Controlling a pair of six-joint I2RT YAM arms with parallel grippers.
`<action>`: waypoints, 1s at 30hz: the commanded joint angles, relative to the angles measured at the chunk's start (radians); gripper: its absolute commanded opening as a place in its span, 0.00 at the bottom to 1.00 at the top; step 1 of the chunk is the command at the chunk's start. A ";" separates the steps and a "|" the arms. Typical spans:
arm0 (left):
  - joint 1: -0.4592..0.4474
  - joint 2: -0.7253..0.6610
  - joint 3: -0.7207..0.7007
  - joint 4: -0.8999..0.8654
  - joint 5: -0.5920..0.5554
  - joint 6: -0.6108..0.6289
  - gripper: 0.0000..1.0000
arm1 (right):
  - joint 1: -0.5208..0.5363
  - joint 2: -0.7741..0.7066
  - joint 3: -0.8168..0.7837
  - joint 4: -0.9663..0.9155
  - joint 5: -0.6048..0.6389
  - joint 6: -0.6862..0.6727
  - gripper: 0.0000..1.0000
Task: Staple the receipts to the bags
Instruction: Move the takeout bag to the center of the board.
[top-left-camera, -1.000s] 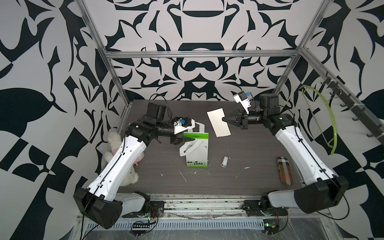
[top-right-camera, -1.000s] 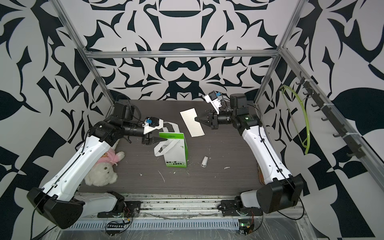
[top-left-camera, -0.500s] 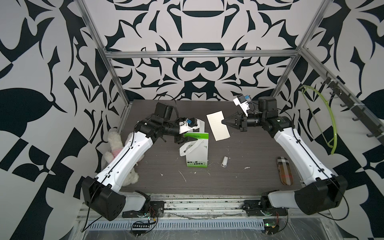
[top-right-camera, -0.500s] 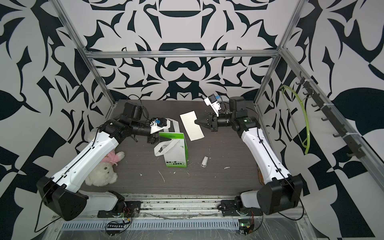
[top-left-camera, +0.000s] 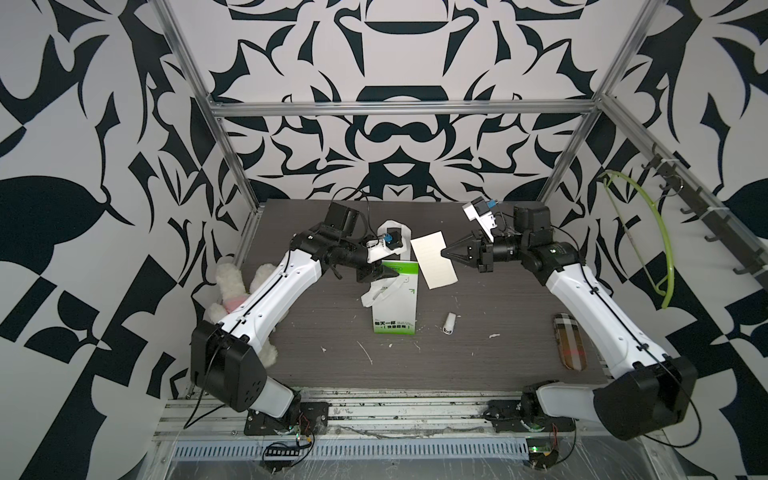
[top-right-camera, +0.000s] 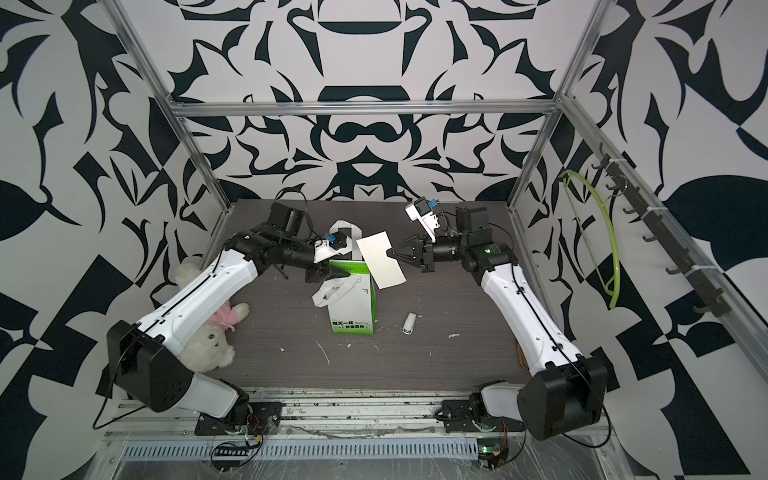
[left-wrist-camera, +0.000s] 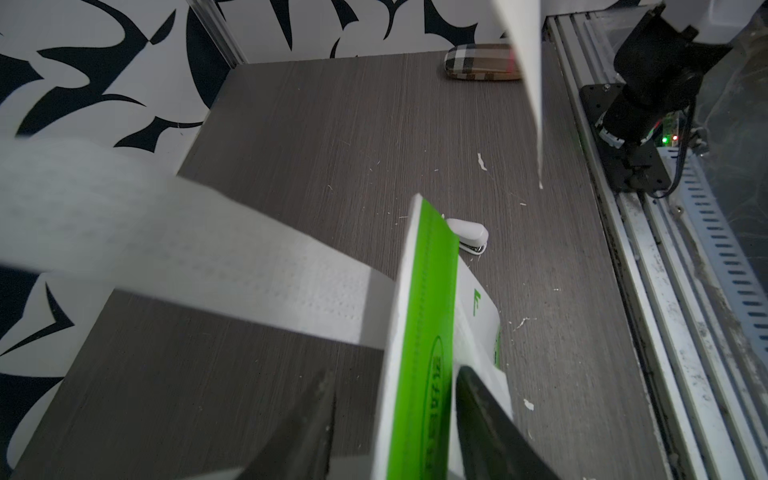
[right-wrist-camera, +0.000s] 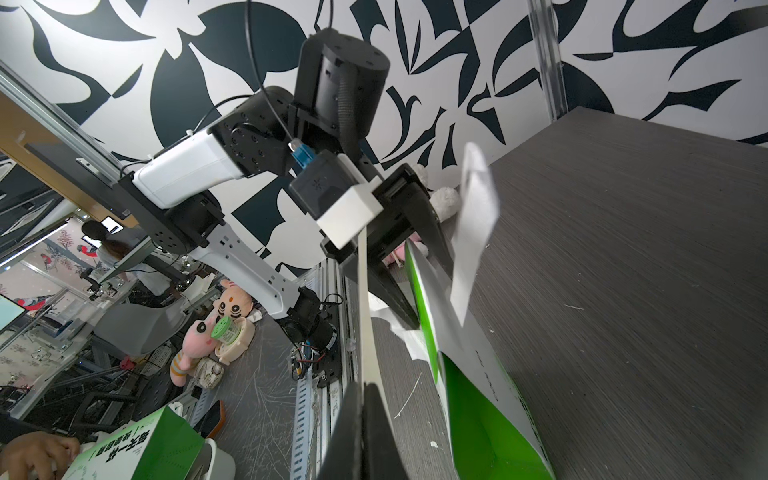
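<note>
Right tool (top-left-camera: 448, 252) pinches the thin cream receipt (top-left-camera: 432, 262), a flat rectangle tilted in the air. Left tool (top-left-camera: 386, 272): dark jaws apart, straddling the green top band of the white paper bag (top-left-camera: 395, 307), upright on the grey wood-grain table (top-left-camera: 498, 353).

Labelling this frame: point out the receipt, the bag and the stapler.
receipt (top-left-camera: 434, 261), in a top view, middle of the sheet
bag (top-left-camera: 398, 308), in a top view, white front face
stapler (top-left-camera: 449, 323), in a top view, its white body
</note>
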 joint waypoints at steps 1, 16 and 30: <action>-0.003 0.012 0.027 -0.034 0.005 -0.031 0.39 | 0.010 -0.019 -0.021 0.049 -0.011 -0.033 0.00; -0.009 0.113 0.144 0.117 -0.217 -0.557 0.14 | 0.009 0.055 -0.098 0.208 0.018 0.005 0.00; -0.011 0.114 0.175 0.018 -0.122 -0.431 0.54 | 0.010 0.138 -0.110 0.348 0.030 0.084 0.00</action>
